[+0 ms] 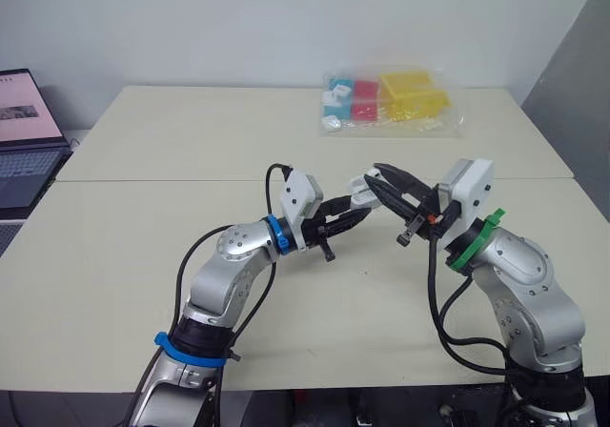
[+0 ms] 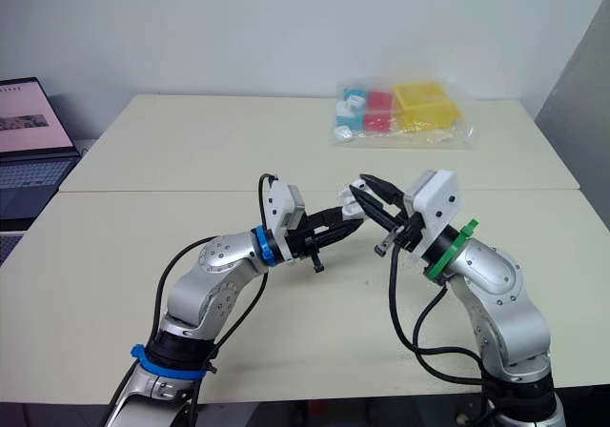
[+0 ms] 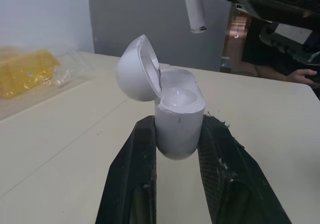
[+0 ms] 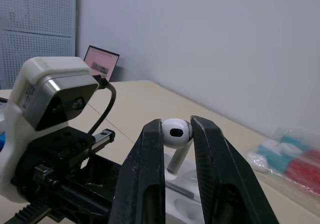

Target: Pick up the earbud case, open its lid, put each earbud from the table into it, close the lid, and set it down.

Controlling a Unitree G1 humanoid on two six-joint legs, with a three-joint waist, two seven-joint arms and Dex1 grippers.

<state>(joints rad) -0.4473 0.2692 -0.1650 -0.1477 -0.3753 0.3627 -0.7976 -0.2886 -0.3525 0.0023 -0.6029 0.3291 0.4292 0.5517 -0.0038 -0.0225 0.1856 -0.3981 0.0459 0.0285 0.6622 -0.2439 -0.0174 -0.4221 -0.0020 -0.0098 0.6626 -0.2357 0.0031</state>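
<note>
One earbud case (image 3: 177,119), white, was held upright between the two black fingers of the left gripper (image 1: 355,215), which were clamped on its lower body from both sides. Its lid (image 3: 137,69) stood hinged back and open, with the inner cavity exposed. The case hung in the air over the middle of the near tabletop, clear of the table (image 1: 172,141).

One earbud (image 4: 176,133), white, was pinched by its head between the fingers of the right gripper (image 4: 176,125). Its stem pointed down toward the open case. It hung just above the case and apart from it.

Two arms, posed: the left forearm reached forward and to the right with the elbow bent low over the table. The right forearm reached forward and to the left with the elbow bent. The two grippers met almost tip to tip.

One seam, where two tabletops joined, ran across just behind the grippers. Bare tabletop lay on every side of the arms, widest to the left and toward the far edge.

One clear plastic bag (image 1: 391,103) of yellow, red and blue boxes lay well apart near the far edge. One open laptop (image 1: 24,141) stood beyond the table's left edge. One person's hand (image 3: 301,77) showed past the table's edge in the left wrist view.
</note>
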